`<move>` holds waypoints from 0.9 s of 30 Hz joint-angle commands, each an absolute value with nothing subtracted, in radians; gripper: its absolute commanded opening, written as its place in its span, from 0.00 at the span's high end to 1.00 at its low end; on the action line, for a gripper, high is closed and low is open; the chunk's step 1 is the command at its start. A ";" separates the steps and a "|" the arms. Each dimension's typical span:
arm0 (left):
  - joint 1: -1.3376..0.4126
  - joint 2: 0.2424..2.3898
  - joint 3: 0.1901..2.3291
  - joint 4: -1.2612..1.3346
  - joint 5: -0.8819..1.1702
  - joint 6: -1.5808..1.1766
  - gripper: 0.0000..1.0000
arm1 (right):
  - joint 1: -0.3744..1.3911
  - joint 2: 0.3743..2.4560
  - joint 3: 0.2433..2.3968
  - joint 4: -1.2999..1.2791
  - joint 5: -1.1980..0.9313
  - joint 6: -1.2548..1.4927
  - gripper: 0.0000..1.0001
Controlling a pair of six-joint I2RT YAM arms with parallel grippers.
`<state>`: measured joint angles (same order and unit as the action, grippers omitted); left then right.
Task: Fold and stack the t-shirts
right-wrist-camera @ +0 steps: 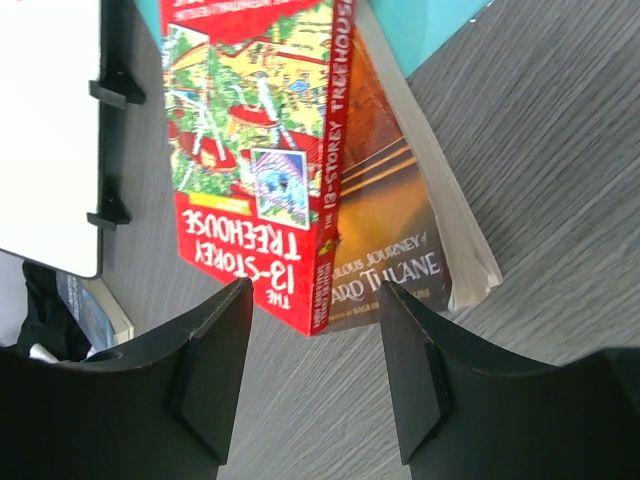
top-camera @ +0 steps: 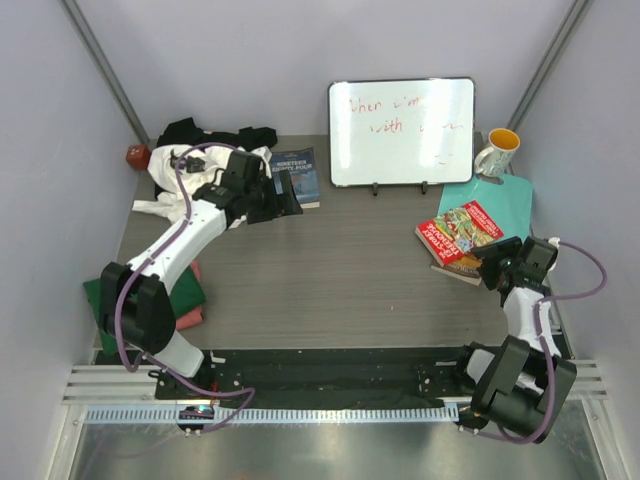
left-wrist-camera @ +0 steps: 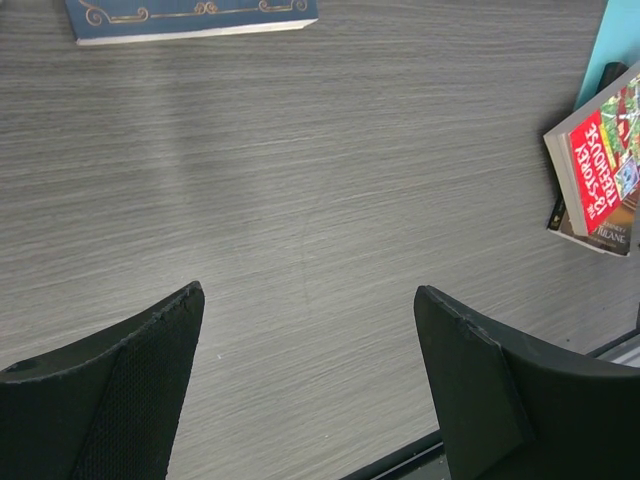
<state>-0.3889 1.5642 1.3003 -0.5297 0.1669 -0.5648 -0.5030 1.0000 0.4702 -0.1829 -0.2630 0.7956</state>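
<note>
A crumpled white t-shirt [top-camera: 165, 190] and a black t-shirt [top-camera: 205, 132] lie heaped at the back left. Near the left edge a folded dark green t-shirt [top-camera: 188, 290] rests on a salmon pink t-shirt [top-camera: 192, 320], partly under the left arm. My left gripper [top-camera: 285, 200] hovers just right of the heap, open [left-wrist-camera: 310, 330] over bare table, holding nothing. My right gripper [top-camera: 490, 262] stands open [right-wrist-camera: 315, 330] at the near edge of two stacked books, with nothing between its fingers.
A red book [right-wrist-camera: 250, 150] lies on a brown book [right-wrist-camera: 385, 250], partly over the teal mat [top-camera: 505, 200]. A blue book [top-camera: 297, 175], a whiteboard [top-camera: 400, 130], a mug [top-camera: 497, 152] and a small reddish object [top-camera: 137, 155] stand along the back.
</note>
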 commanded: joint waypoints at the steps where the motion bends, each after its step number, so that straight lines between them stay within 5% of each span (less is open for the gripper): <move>1: -0.394 1.569 1.358 -0.511 0.187 -0.552 0.13 | -0.499 1.081 0.497 -0.035 -0.282 0.810 0.41; 8: -0.428 1.753 1.380 -0.407 0.382 -0.621 0.13 | -0.499 1.176 0.488 0.112 -0.327 0.885 0.41; 19: -0.612 2.130 1.701 -0.342 0.538 -0.683 0.12 | -0.497 1.368 0.538 0.207 -0.385 0.888 0.39; 27: -0.655 2.249 1.678 -0.069 0.658 -0.885 0.10 | -0.486 1.463 0.549 0.215 -0.374 0.876 0.38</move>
